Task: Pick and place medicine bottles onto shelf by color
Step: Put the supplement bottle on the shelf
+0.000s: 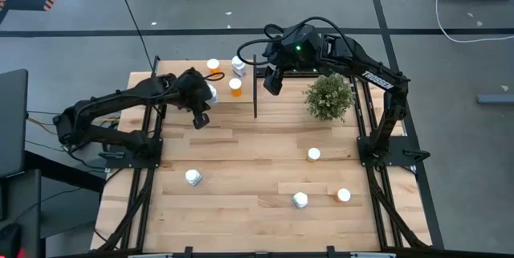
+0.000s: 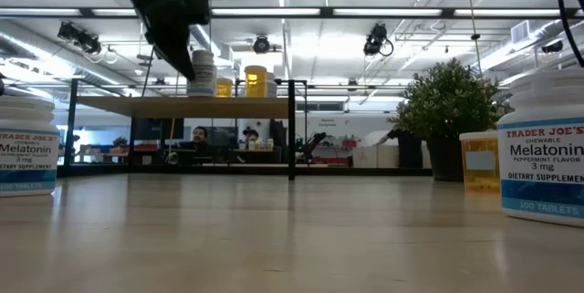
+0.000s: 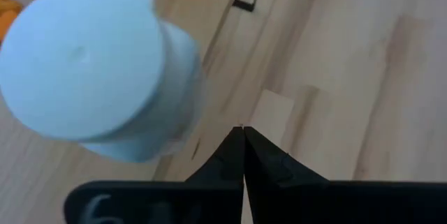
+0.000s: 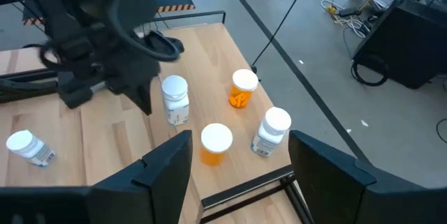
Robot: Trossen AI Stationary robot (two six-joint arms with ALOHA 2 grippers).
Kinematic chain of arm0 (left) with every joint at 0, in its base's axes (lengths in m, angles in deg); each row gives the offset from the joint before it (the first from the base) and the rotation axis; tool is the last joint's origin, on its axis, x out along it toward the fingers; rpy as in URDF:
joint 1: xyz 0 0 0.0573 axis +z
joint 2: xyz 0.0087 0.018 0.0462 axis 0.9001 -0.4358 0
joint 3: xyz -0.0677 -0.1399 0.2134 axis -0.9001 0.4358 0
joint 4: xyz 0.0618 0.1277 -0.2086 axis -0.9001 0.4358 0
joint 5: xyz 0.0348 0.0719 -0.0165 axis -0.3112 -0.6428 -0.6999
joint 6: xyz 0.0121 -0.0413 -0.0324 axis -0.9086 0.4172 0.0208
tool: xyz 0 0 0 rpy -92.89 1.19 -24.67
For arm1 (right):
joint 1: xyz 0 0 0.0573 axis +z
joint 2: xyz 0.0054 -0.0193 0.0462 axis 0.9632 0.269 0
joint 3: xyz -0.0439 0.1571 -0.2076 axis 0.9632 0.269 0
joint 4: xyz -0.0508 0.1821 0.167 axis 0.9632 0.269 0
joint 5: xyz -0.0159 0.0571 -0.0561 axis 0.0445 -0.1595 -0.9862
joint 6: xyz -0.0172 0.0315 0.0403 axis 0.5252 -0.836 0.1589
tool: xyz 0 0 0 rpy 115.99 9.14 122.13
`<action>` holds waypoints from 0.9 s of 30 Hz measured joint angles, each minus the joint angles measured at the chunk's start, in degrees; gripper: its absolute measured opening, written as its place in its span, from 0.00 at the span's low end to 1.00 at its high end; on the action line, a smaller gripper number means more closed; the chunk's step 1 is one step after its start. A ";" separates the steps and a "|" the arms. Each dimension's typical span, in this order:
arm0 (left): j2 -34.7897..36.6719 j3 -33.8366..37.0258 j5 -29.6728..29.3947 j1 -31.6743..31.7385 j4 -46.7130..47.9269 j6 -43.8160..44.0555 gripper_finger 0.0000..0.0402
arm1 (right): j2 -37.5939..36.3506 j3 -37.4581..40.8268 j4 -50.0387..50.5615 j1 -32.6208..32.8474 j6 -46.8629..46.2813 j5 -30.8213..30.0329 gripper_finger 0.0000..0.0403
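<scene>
The light-wood shelf (image 1: 233, 107) stands at the table's far left, with its black divider (image 1: 255, 89) at its right end. On it stand two orange bottles (image 1: 213, 65) (image 1: 235, 87) and two white bottles (image 1: 238, 67) (image 1: 210, 91). My left gripper (image 1: 201, 120) is shut and empty, just above the shelf beside the nearer white bottle (image 3: 91, 70). My right gripper (image 1: 273, 83) is open and empty, raised just right of the divider; its wrist view shows the shelf's bottles, such as an orange one (image 4: 215, 142).
Several white-capped bottles stand or lie on the plank table (image 1: 241, 169): one at the left (image 1: 193, 178), one mid-right (image 1: 314, 154), two near the front (image 1: 299, 200) (image 1: 344, 195). A potted plant (image 1: 329, 97) stands right of the divider.
</scene>
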 joint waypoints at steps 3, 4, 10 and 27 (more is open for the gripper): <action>-0.90 0.00 0.00 0.90 -0.30 -0.14 0.02 | 0.00 0.00 0.00 0.02 0.22 0.00 0.61; -0.91 0.00 0.00 1.10 -0.30 -0.51 0.02 | 0.00 0.00 0.00 0.02 0.43 0.00 0.61; -0.85 0.00 -0.77 1.27 -2.37 -2.31 0.02 | 0.00 0.00 0.02 0.03 0.85 0.00 0.61; -2.43 0.00 -2.32 5.34 -7.54 -6.89 0.02 | 0.00 0.00 0.15 -1.05 0.82 0.00 0.61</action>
